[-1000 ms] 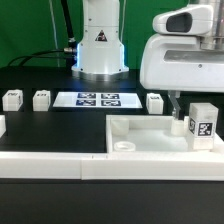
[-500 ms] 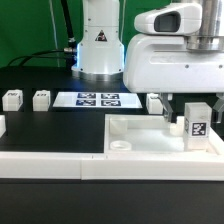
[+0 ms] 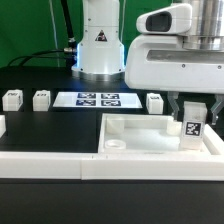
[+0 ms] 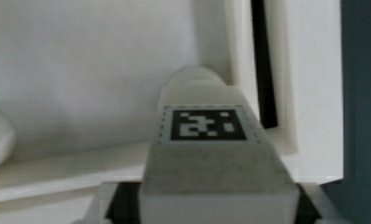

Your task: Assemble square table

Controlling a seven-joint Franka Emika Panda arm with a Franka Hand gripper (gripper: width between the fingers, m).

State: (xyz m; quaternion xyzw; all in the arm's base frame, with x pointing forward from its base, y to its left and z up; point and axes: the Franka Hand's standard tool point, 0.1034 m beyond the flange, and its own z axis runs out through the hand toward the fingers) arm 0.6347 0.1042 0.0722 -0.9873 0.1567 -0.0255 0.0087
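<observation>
— The end effector (image 3: pixel 194 111) on that big white arm: has it got hold of anything?

— It has. Its two fingers (image 3: pixel 176 108) are closed from either side on a short white plastic block leg (image 3: pixel 193 130) with a black-and-white tag on its face. The leg stands upright.

— Whereabouts?

— Inside the white square plastic tabletop (image 3: pixel 112 128), the tray-like one with the raised rim, at its corner towards the exterior view's right. (I cannot tell from here whether the foot of the leg sits in a socket.) In the wrist view the leg (image 4: pixel 208 150) fills the middle, tag towards the camera, with the tabletop (image 4: pixel 93 80) pale beside it.

— And the loose parts?

— On the black worktop (image 3: pixel 45 125) behind the tabletop there is a first spare leg (image 3: pixel 12 99) and a second spare leg (image 3: pixel 41 98) towards the exterior view's left, and a third spare leg (image 3: pixel 156 101) near the gripped one. The marker board (image 3: pixel 98 99) lies flat between them. The tabletop sits just behind the long low white wall strip (image 3: pixel 45 162).
</observation>
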